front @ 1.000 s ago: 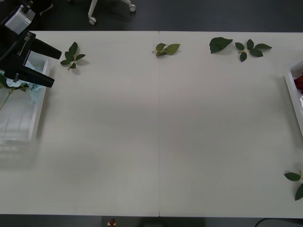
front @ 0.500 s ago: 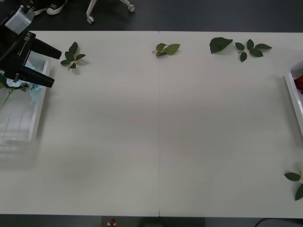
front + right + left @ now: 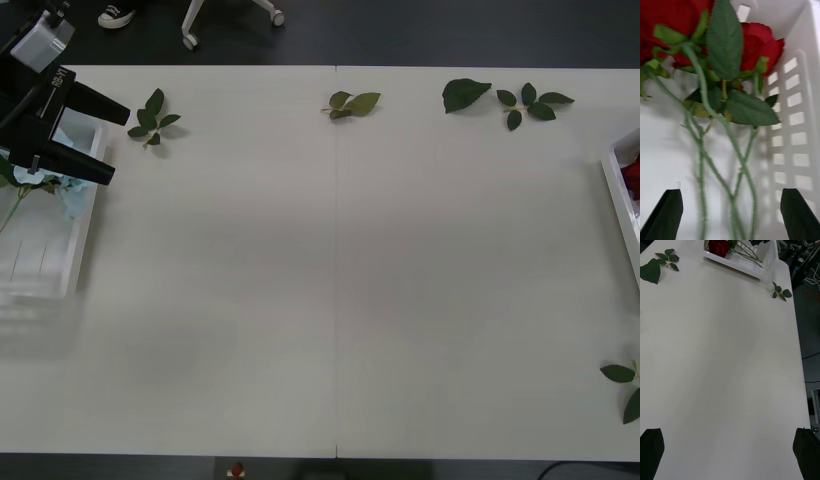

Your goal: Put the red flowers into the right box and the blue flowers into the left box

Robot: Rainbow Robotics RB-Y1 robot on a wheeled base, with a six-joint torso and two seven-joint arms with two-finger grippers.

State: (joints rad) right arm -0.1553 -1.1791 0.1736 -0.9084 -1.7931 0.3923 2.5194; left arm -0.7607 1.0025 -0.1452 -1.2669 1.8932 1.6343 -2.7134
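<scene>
Nothing on the table but the red flowers is shifting since a second ago: the left gripper is hanging spread and empty over the left box, blue flowers inside, best lifted straight clear.

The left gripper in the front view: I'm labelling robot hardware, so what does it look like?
The left gripper has two long, tapering matte-black fingers on a black body with small white lettering, and a light-grey boxy module behind it. In the wrist views, the fingertips of both grippers appear as plain black wedges, as on the right gripper.
</scene>
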